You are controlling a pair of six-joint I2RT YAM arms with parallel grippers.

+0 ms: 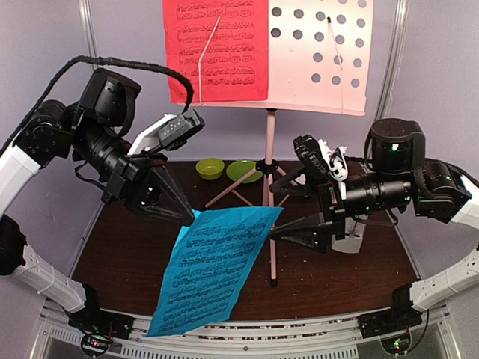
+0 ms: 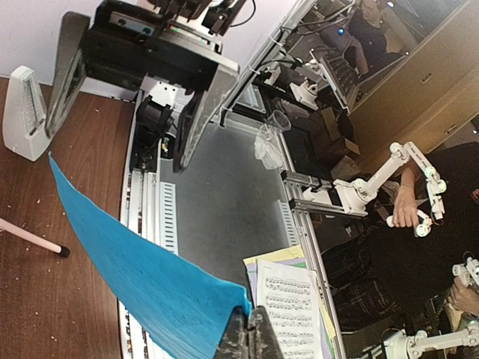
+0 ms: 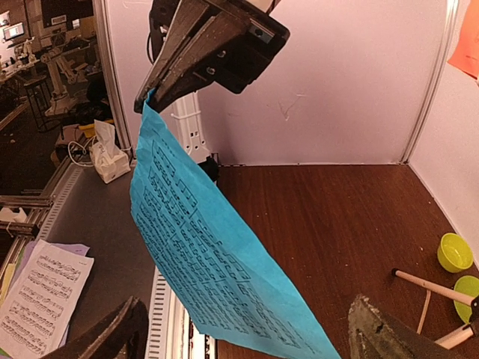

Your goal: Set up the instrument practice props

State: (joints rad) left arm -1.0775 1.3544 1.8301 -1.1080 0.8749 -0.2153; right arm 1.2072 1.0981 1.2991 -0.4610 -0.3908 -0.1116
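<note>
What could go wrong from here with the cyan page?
1. The left fingers pinch the cyan paper sheet-music page by one corner only. It hangs limp, so it may slip or tear if tugged.
2. The open right fingers sit close to a free corner of the page. Closing on the page there could nudge the stand and perhaps loosen the red paper page resting on it.

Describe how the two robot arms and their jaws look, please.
Both arms alternate black rounded motor housings with white links. A black braided cable loops over the left arm; small green lights glow on the right arm. The jaws are dark, flat, tapering wedges.
</note>
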